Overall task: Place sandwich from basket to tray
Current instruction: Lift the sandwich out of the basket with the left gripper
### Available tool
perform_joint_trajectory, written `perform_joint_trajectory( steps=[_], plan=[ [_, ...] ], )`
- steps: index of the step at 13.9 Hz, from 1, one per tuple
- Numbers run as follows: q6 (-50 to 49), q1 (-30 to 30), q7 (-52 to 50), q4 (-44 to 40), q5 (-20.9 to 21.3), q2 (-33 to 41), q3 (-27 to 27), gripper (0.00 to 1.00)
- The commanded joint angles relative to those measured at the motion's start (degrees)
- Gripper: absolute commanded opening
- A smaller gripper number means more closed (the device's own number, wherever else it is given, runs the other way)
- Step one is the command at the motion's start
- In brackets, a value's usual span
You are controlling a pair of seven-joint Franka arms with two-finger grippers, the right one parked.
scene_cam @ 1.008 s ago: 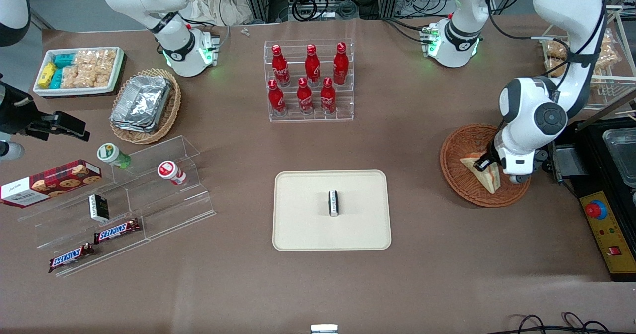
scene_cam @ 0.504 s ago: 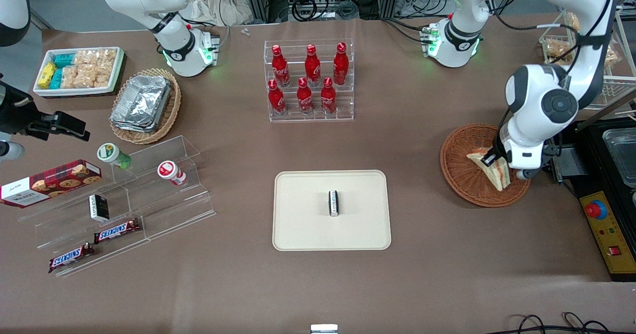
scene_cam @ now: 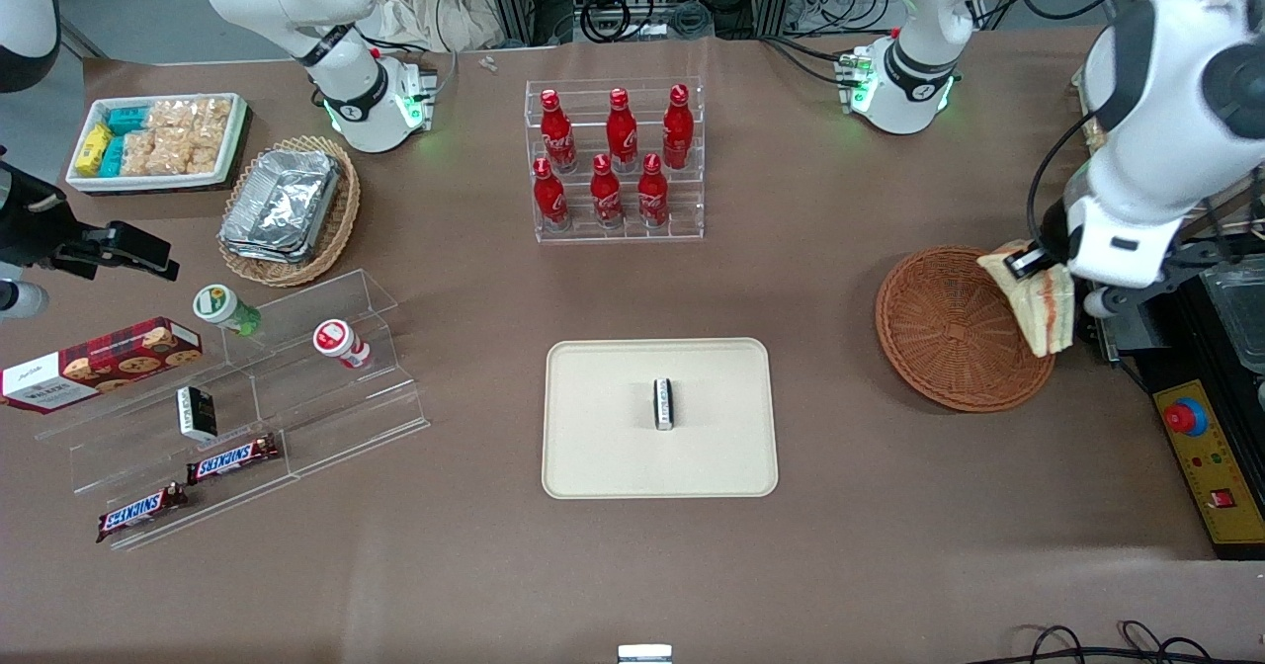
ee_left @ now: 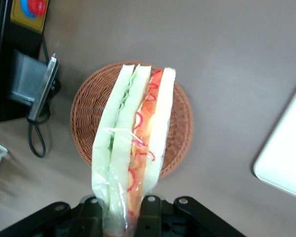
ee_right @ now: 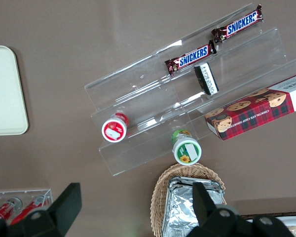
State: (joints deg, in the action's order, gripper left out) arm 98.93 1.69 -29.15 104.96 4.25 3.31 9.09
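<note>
I see my gripper (scene_cam: 1028,267) clamped on the sandwich (scene_cam: 1046,300), lifted above the basket (scene_cam: 949,333) near the brown bench's (scene_cam: 840,545) working-arm end, the tray (scene_cam: 603,447) well apart mid-bench, and the gripper's fingers largely hidden by bread.

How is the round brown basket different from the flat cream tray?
The reddish-brown woven wicker basket is round and holds nothing; the cream rectangular tray is smooth and carries a small dark packet. The claw holds the triangular white-bread sandwich lifted over the basket's edge, well away from the tray. Both sit on the brown table.
</note>
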Motion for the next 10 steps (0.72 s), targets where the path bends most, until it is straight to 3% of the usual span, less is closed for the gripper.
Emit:
perform_joint_trajectory(
  steps=[1,6,10],
  plan=[
    [-8.1,0.1,6.6,-13.3,-4.1,-6.2,2.1,0.00],
    [-4.7,0.1,11.0,-18.7,-3.9,-15.5,11.5,0.00],
    [2.8,-5.1,3.5,-18.7,1.6,-24.7,13.9,0.00]
  ],
)
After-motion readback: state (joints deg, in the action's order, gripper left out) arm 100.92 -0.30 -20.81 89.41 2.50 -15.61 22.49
